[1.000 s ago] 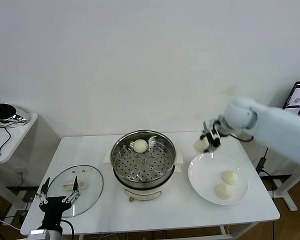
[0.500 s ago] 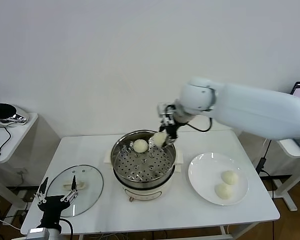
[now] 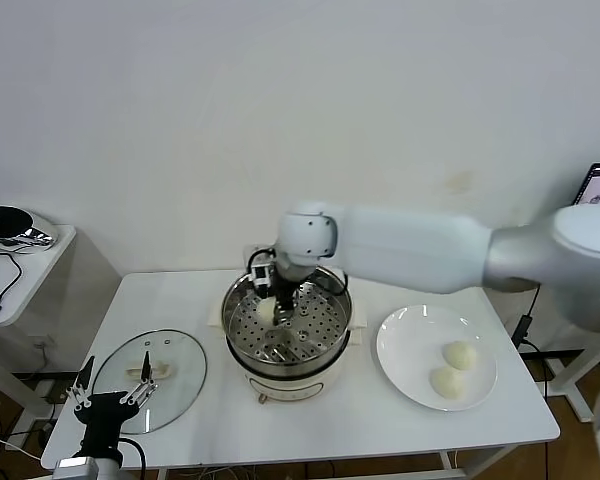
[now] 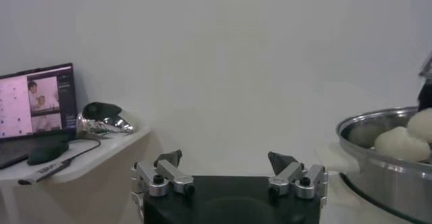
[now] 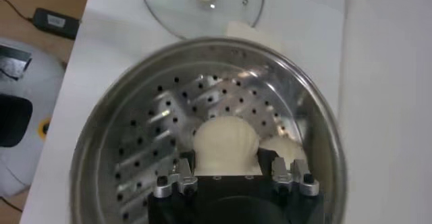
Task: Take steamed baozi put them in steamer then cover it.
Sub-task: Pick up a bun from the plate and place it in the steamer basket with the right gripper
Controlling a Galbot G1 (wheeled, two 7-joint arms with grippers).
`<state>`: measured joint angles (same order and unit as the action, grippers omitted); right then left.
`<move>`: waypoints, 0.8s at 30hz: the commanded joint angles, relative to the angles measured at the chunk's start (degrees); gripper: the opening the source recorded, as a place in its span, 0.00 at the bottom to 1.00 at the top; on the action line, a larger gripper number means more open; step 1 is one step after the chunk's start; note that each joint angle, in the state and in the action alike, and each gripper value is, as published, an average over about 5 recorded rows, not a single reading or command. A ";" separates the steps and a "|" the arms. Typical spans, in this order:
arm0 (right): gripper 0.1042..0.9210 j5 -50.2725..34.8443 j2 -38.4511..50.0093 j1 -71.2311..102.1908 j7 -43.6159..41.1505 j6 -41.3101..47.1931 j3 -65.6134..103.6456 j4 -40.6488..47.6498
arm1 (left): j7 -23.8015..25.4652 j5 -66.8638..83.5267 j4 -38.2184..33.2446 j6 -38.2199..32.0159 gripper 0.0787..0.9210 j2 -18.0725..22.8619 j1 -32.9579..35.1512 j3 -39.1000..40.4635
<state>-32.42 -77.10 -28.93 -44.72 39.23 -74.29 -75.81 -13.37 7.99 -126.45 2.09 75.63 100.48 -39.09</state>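
The right arm stretches across from the right side, its wrist bent downward so the right end effector (image 3: 273,303) points down, fingers closed around a bun (image 5: 225,145). The left arm stays low at the near-left edge, its left end effector (image 3: 114,392) idle with fingers spread wide apart

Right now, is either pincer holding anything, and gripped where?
The right pincer holds a baozi by its sides over the steamer tray. A second bun sits beside it. The left pincer is open and empty, parked by the cover.
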 commanded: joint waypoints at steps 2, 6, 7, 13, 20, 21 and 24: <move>0.58 -0.56 -5.21 3.62 1.92 0.85 0.03 4.55 | -0.03 -0.03 0.16 -0.15 0.88 -0.06 0.06 0.04; 0.58 -0.72 -5.64 3.97 2.77 0.81 0.45 5.30 | -0.03 -0.06 0.20 -0.21 0.88 -0.08 0.03 0.13; 0.58 -0.75 -5.67 4.01 2.88 0.80 0.50 5.46 | -0.03 -0.08 0.19 -0.22 0.88 -0.08 0.02 0.17; 0.70 0.40 -5.13 4.29 3.22 0.42 0.99 6.05 | -0.03 -0.22 0.29 -0.26 0.88 -0.09 -0.16 0.44; 0.87 4.49 0.97 -2.26 -6.62 -2.56 1.67 1.88 | -0.01 -0.30 0.38 -0.26 0.88 -0.32 -0.10 0.46; 0.88 4.98 2.06 -3.51 -8.15 -3.27 1.79 1.17 | -0.01 -0.32 0.43 -0.26 0.88 -0.36 -0.11 0.51; 0.88 7.08 7.17 -7.71 -12.93 -6.42 2.01 -1.78 | 0.02 -0.47 0.54 -0.27 0.88 -0.51 -0.17 0.76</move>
<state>-27.98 -75.10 -31.41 -50.37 35.80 -72.60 -74.76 -13.37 7.53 -125.88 1.81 75.11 100.26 -38.35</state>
